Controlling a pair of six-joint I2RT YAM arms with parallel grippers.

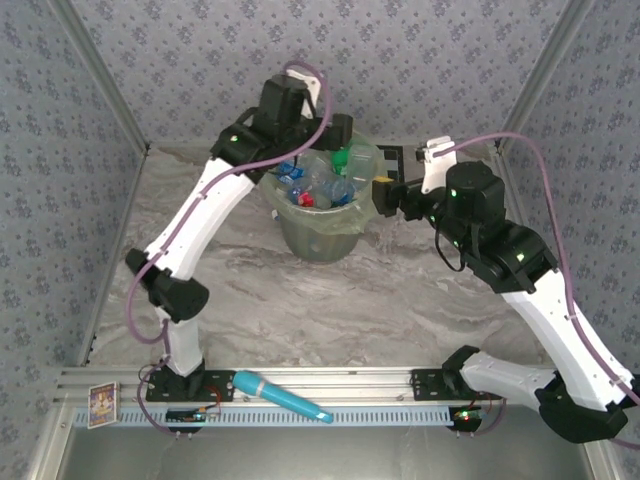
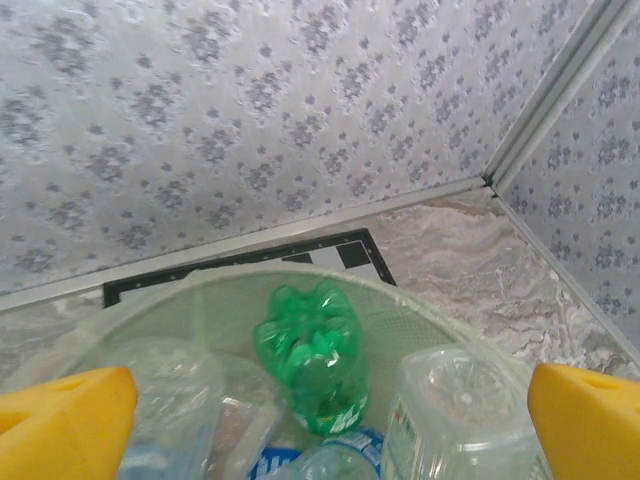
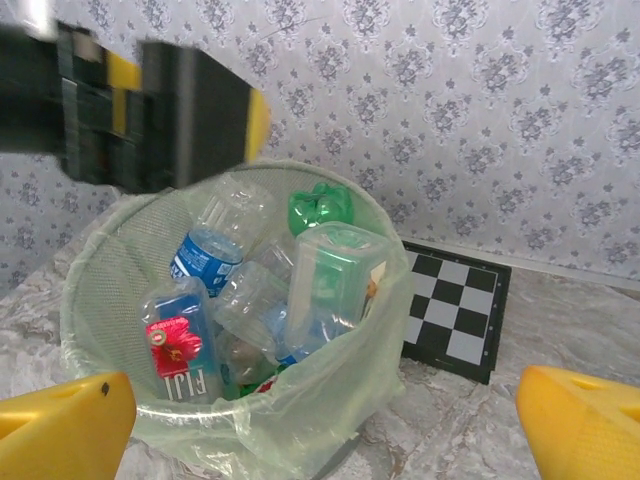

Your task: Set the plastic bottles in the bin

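bin [image 1: 318,238], upper centre of frame, holding plastic bottles [image 1: 318,182]; left gripper [image 2: 325,425] jaws spread empty above it, right gripper [image 3: 322,430] jaws spread beside it; advise lifting clear without snagging liner [image 3: 330,390].

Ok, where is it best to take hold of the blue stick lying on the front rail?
I would grip the blue stick at mid-length from straight above, closing across its width: it lies flat and slanted on the rail, long and round.
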